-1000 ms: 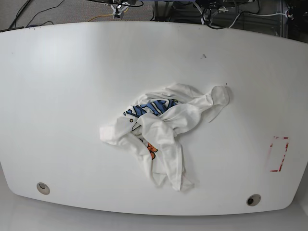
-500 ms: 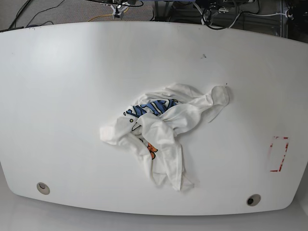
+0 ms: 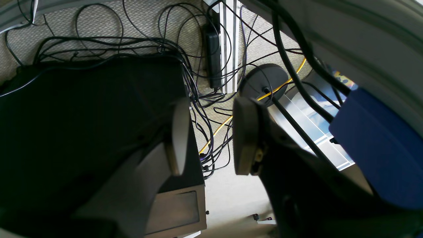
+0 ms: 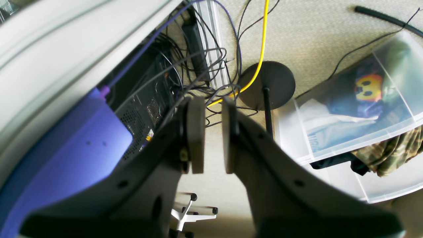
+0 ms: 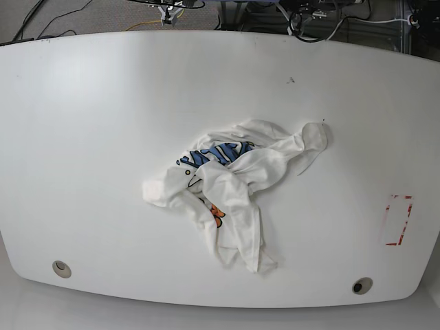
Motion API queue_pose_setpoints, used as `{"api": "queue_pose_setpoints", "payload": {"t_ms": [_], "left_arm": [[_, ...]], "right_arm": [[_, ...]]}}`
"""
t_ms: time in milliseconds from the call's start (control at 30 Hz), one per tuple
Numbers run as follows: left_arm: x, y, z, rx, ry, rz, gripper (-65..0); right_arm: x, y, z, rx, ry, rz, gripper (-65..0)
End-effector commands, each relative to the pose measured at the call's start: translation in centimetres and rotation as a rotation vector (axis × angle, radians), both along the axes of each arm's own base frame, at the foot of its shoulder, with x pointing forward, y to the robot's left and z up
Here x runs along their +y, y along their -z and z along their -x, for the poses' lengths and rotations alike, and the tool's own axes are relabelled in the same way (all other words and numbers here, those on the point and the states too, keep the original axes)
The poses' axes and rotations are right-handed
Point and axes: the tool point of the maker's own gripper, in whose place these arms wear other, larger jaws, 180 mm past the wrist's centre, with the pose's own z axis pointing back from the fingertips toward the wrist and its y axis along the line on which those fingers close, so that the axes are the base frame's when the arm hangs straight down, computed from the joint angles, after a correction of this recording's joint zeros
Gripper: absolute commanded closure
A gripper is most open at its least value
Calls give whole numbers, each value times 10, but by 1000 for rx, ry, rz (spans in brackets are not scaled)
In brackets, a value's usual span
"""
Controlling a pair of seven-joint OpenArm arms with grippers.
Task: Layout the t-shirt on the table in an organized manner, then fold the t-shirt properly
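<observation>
The white t-shirt point(image 5: 237, 189) lies crumpled in a heap near the middle of the table point(image 5: 103, 137), with blue and orange print showing among the folds. One twisted end reaches toward the right. Neither arm shows in the base view. In the left wrist view my left gripper point(image 3: 211, 125) hangs beside the table over the floor, its fingers well apart and holding nothing. In the right wrist view my right gripper point(image 4: 213, 112) also points at the floor, its pads point(image 4: 195, 132) only a narrow gap apart and holding nothing.
A red tape rectangle point(image 5: 397, 220) marks the table's right side. Two grommet holes point(image 5: 61, 267) point(image 5: 361, 285) sit near the front edge. On the floor are tangled cables point(image 3: 198, 82), a round stand base point(image 4: 267, 82) and clear storage bins point(image 4: 357, 109).
</observation>
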Motion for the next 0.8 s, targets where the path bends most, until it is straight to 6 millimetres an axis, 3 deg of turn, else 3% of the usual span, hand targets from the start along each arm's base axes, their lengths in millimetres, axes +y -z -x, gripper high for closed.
{"api": "queue_pose_setpoints", "payload": {"t_ms": [0, 767], "left_arm": [[2, 0, 2, 4, 5, -3, -199], [3, 0, -5, -13, 5, -3, -201]], "right_arm": [[1, 0, 3, 11, -8, -7, -88], [1, -1, 9, 24, -13, -6, -88]]}}
